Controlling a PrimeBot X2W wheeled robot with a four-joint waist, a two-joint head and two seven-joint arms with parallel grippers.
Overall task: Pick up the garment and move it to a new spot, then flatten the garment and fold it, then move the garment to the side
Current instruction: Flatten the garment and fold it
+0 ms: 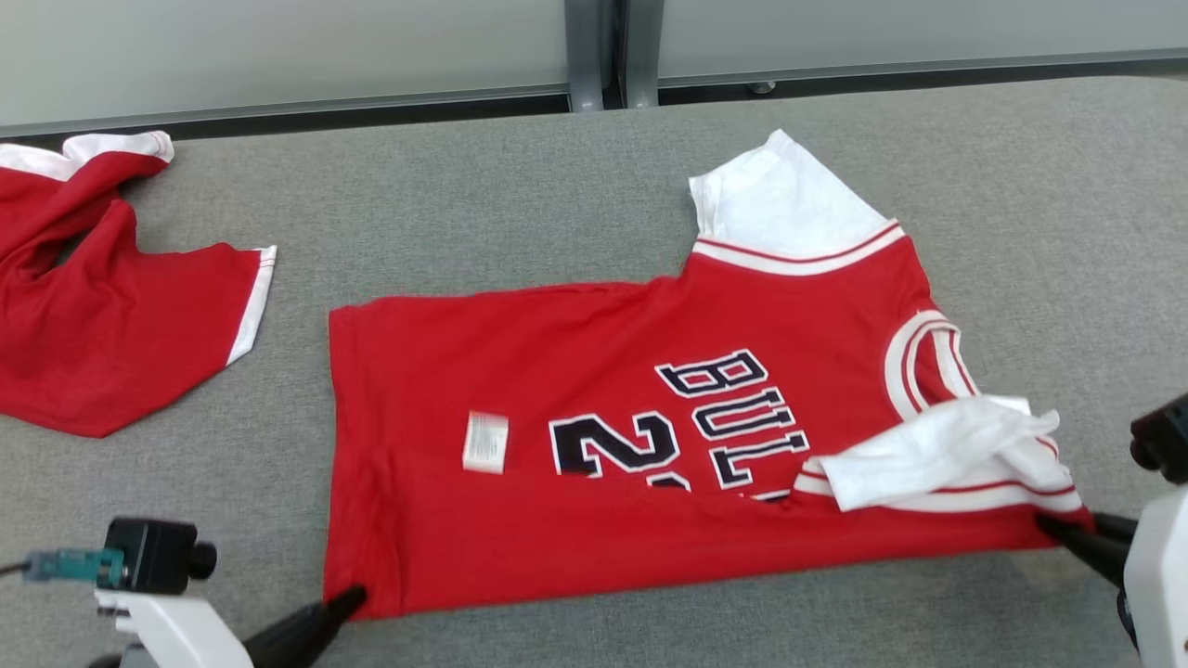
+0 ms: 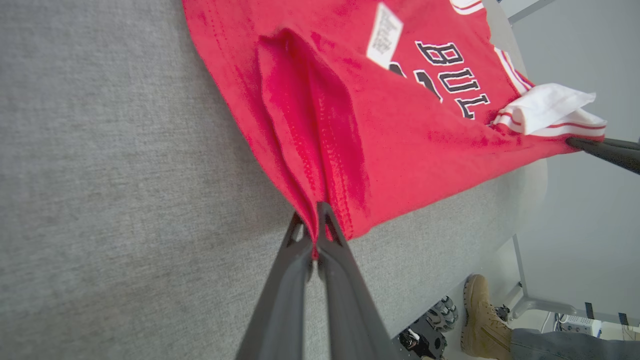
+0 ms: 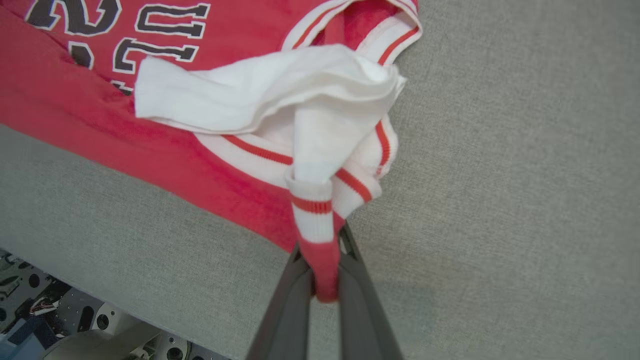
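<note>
The garment [image 1: 613, 371] is a red jersey with white sleeves and dark lettering, spread sideways on the grey table [image 1: 557, 204]. Its near edge is lifted between my two grippers. My left gripper [image 1: 353, 597] is shut on the near hem corner, and in the left wrist view that gripper [image 2: 316, 212] pinches a fold of the red garment [image 2: 410, 145]. My right gripper [image 1: 1053, 526] is shut on the shoulder end by the crumpled white sleeve [image 1: 937, 450]. Seen from the right wrist, the gripper [image 3: 322, 255] clamps red cloth just beside the striped trim of the garment [image 3: 100, 120].
A second red and white garment [image 1: 102, 306] lies at the table's far left. The table's near edge [image 2: 450, 280] runs close behind my grippers. A person's tan boot [image 2: 480, 315] stands on the floor beside the table. A wall and metal post [image 1: 599, 51] run behind it.
</note>
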